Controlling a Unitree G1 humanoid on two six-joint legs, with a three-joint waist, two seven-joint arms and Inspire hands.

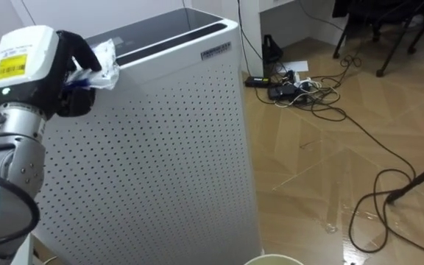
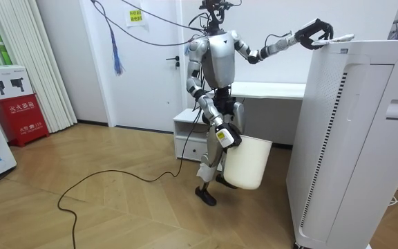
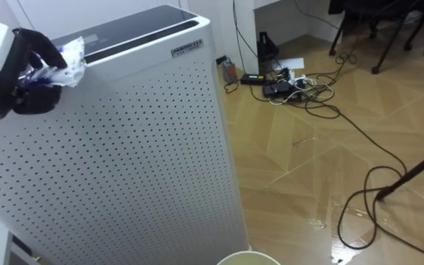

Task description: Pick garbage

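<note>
Down by the robot's thigh, the right hand (image 2: 224, 136) sits at the rim of a white bin (image 2: 247, 164). Higher up, the left hand (image 1: 66, 92) has its dark fingers (image 1: 79, 50) curled round the garbage (image 1: 101, 62), a crumpled clear wrapper with a blue scrap, held at the top edge of a tall perforated white cabinet (image 1: 168, 147). The wrapper looks feather-light, soft and probably slippery, so a firm pinch on its bunched middle should keep it. Beyond, cables (image 1: 300, 88) litter the wooden floor (image 1: 330, 169).

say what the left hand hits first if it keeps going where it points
Probably the top edge of the white perforated cabinet, just beyond the left hand and its crumpled wrapper; depth is unclear.
</note>
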